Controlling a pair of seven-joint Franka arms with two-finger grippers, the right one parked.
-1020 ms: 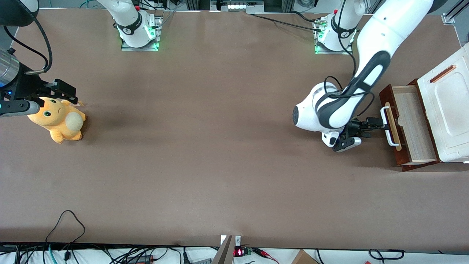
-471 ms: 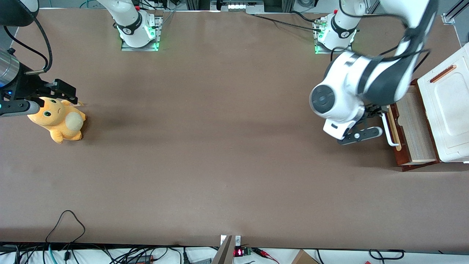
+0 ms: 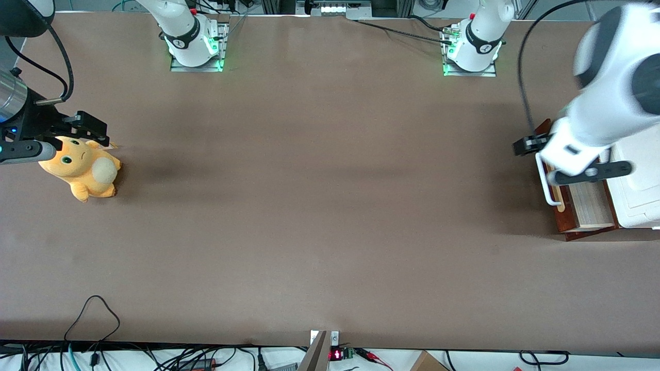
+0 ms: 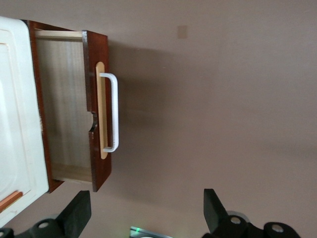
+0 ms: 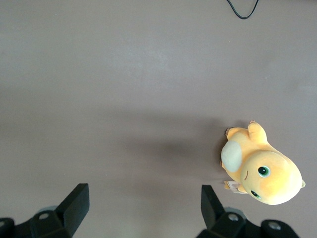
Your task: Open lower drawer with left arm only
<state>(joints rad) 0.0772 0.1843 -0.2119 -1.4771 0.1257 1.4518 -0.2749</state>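
Hovering high above the drawer [image 4: 69,124], end effector [image 4: 143,218] spread, gripping nothing; drawer standing open, task looking done.

Matte brown tabletop [image 3: 319,206], evenly lit. Black cables [image 3: 93,309] along its camera-side edge; gripper [image 4: 146,218] above it.

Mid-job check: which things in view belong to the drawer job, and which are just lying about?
Belongs to the job:
- lower drawer, pulled out, pale wood inside showing
- its white handle
- white cabinet body
- left arm's gripper, raised above the table in front of the drawer, jaws open, holding nothing

Just lying about:
- orange plush toy, toward the parked arm's end of the table
- loose black cable
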